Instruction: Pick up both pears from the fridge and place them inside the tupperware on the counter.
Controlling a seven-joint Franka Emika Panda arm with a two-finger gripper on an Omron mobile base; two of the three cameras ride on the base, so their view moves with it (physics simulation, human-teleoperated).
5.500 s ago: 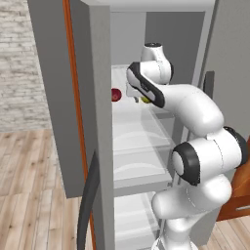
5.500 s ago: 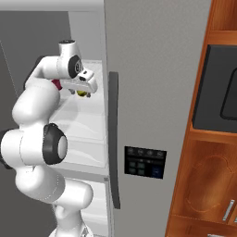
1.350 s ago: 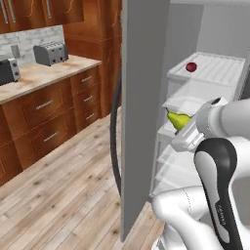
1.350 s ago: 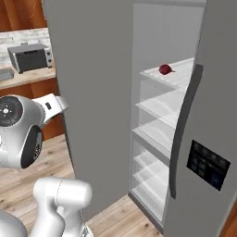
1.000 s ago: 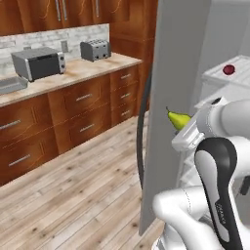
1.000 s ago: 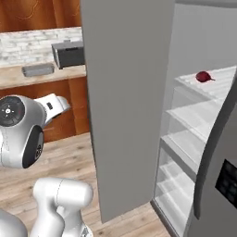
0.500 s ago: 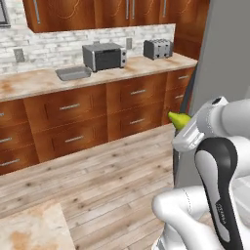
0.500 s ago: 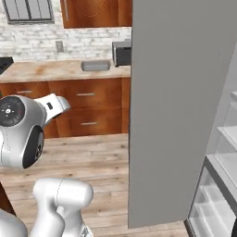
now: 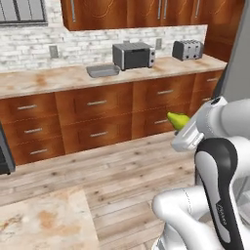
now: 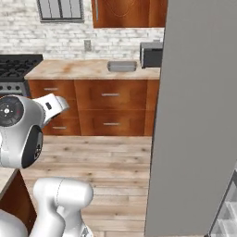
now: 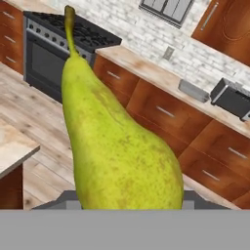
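Kitchen fittings along the back wall

A boxy silver toaster oven stands against the white brick wall, with a smaller silver toaster well to its right. A wall outlet sits in the brick, and a window shows at the upper left. Brown wooden drawers carry silver bar handles, and upper cabinets hang above. A black stove stands at the row's end, over the light plank floor.
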